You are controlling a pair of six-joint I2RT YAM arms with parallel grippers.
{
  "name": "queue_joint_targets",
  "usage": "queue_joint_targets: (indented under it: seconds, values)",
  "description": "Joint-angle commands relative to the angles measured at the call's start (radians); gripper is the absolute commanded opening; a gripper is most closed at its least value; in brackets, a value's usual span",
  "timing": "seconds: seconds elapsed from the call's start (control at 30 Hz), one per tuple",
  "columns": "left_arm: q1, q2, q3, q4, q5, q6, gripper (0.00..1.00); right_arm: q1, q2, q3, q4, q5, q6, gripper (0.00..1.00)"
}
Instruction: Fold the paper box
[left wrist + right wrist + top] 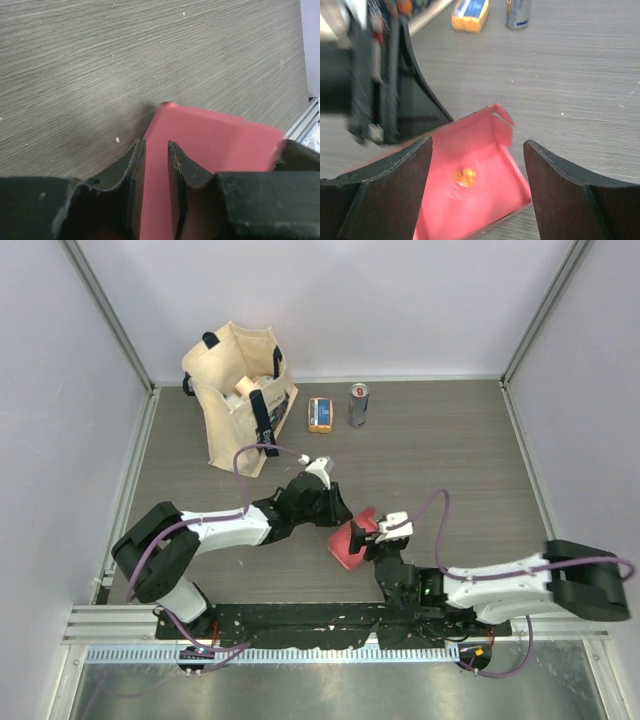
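Folding is looking partway done: the paper box [490, 185] is sitting on the table [450, 460] near its front edge, between the two arms, and is already showing as an open tray with a floor and raised side walls. One far corner flap [503, 117] is jutting out loose rather than lying against its wall, and no top panel is showing closed over the tray. By my reading, tucking and closing are what is remaining. A small orange blur is showing on the floor inside; what it is cannot be told.

The left gripper [155, 145] is reaching in from the left, its fingers standing narrowly apart with pink card filling the gap, which is reading as a pinch on one wall. The right gripper [477, 145] is hovering just over the tray with jaws spread wide, holding nothing.

Well apart, at the table's back, an orange-and-blue packet [320, 415], a can [358, 405] and a beige tote bag [240, 390] are sitting outside the work.
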Motion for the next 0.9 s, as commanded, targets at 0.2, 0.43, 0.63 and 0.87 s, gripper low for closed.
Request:
queue_joint_targets:
  seconds: [0.2,0.43,0.63,0.87]
  values:
    - [-0.031,0.056,0.007,0.078,0.000,-0.013,0.27,0.007,-0.599,0.133,-1.120,-0.164,0.643,0.79]
    - [-0.045,0.028,0.031,0.014,0.000,-0.011,0.29,-0.097,-0.593,0.266,-1.521,-0.237,1.079,0.69]
    - [-0.047,-0.016,0.022,-0.039,0.018,-0.016,0.29,-0.476,-0.527,0.243,-1.431,-0.536,0.891,0.53]
    - [-0.051,-0.061,0.037,-0.064,0.063,-0.045,0.35,-0.547,-0.516,0.121,-1.101,-0.771,0.728,0.52]
